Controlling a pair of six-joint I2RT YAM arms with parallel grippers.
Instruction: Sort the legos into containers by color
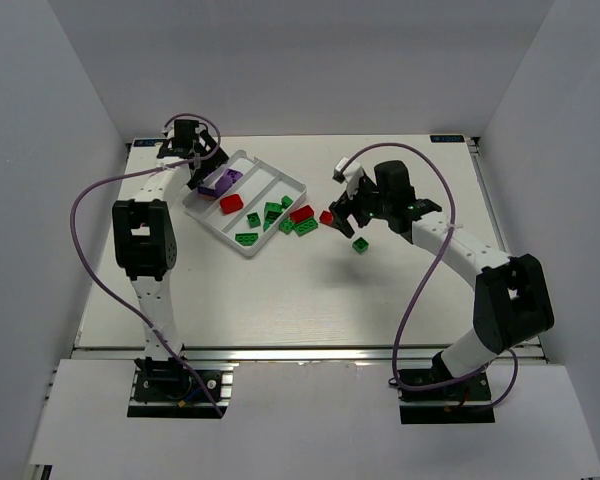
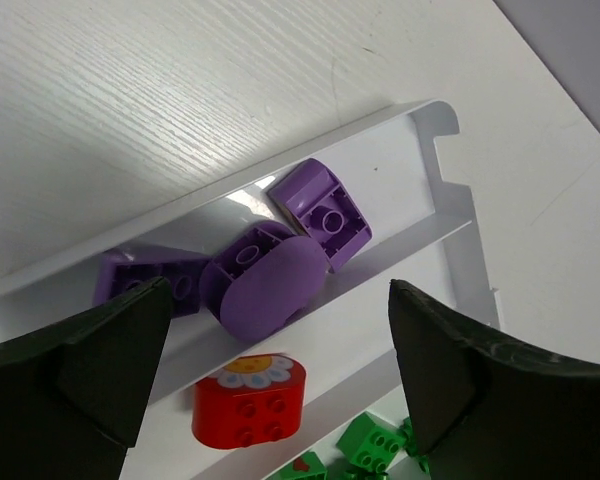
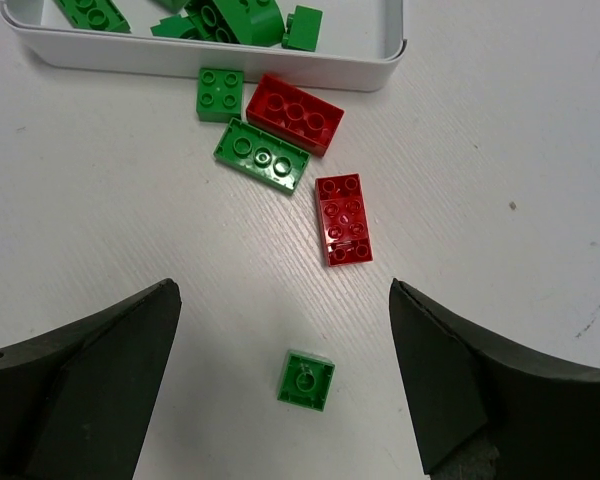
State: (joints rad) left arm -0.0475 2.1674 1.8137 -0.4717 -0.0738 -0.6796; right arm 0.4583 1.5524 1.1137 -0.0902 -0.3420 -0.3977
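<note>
No actual words or numbers you can read anywhere, honestly. The closest thing to a sign is a printed daisy, white petals with a yellow middle, on one face of the red rounded brick (image 2: 250,405). A green brick (image 2: 302,467) has a small red mark, can't make it out. The blue stickers (image 1: 447,138) at the far corners of the table (image 1: 280,300) are too tiny to read.

Three purple studded plastic bricks (image 2: 320,210), three red bricks (image 3: 343,218), at least seven green bricks (image 3: 263,153), one white three-compartment plastic tray (image 3: 130,58).
</note>
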